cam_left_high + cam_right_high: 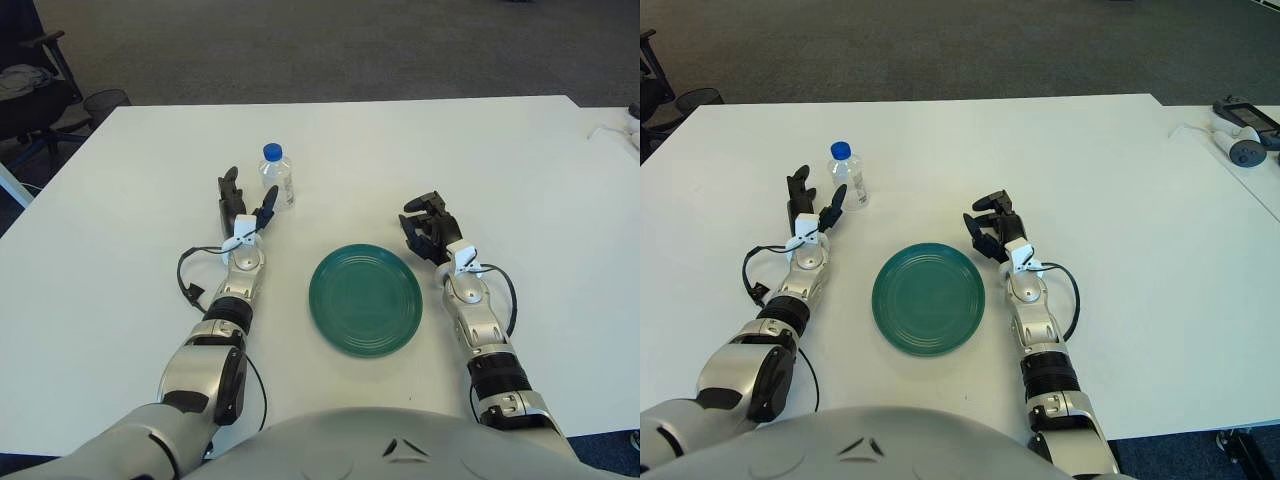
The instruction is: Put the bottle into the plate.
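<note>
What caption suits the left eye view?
Left hand open near the upright bottle; green plate empty, right hand beside it.
</note>
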